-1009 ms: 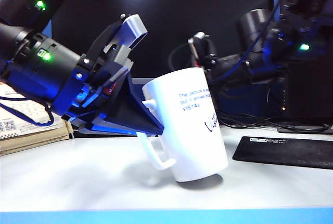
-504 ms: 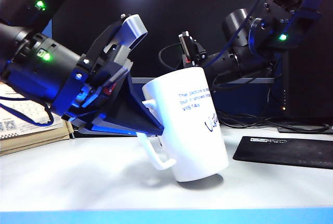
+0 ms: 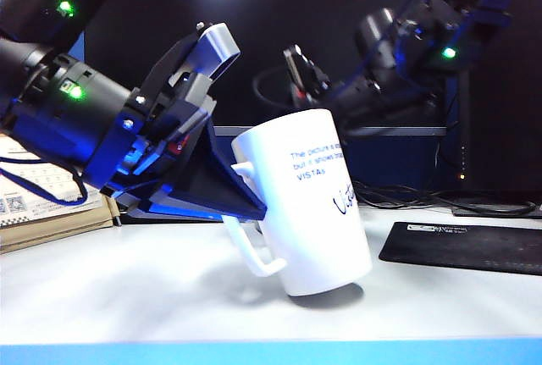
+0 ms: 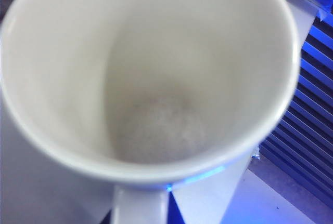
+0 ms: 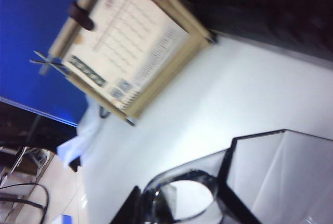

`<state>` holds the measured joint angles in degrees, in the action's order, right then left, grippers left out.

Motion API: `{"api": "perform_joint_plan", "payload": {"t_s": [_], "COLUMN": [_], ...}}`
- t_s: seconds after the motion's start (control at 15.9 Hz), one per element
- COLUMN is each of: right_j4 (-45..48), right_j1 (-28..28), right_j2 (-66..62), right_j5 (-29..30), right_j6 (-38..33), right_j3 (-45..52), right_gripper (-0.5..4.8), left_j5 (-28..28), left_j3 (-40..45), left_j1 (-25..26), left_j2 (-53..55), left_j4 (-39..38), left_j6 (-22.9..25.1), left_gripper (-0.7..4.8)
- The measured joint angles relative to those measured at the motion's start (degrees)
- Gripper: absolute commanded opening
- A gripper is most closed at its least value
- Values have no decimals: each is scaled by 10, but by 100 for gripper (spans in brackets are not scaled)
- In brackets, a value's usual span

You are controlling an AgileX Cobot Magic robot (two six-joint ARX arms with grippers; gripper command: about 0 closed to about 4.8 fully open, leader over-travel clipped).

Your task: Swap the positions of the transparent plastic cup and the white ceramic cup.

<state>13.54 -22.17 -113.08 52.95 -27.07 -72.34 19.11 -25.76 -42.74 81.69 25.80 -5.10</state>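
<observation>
The right gripper (image 5: 229, 195) is clamped on the transparent plastic cup (image 5: 179, 200) above the white table (image 5: 250, 99), a calendar (image 5: 130, 52) beyond.

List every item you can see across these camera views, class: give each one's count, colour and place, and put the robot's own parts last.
white ceramic cup: one, glossy white with dark print, tilted on the table at centre, empty inside.
transparent plastic cup: one, clear, in the right claw, seen only in the right wrist view.
table: one, white top with a blue front edge.
black mat: one, flat on the table, right side.
printed card: one, cream with dark print, at the table's left edge.
cables: several, black, behind the mat.
left claw: one, black and blue, shut on the mug's handle.
right claw: one, dark, shut on the clear cup; its arm is raised behind the mug.
</observation>
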Motion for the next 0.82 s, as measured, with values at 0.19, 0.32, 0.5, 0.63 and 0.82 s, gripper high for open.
{"api": "perform_joint_plan", "payload": {"t_s": [0.19,0.32,0.5,0.63,0.82], "right_j4": [-16,-22,-22,-23,-25], "right_j1": [-11,-22,-39,-50,-52], "right_j2": [0,0,-1,-2,-4], "right_j5": [7,8,18,22,37], "right_j6": [2,4,8,14,14], "right_j3": [-26,-36,-47,-47,-55], "right_gripper": [-2,-2,-2,-2,-2], "left_j5": [0,0,0,0,0], "left_j3": [0,0,0,0,0], "left_j1": [0,0,0,0,0], "left_j2": [0,0,0,0,0], "left_j4": [0,0,0,-1,-1], "left_j6": [0,0,0,0,0], "left_gripper": [-6,-6,-6,-6,-6]}}
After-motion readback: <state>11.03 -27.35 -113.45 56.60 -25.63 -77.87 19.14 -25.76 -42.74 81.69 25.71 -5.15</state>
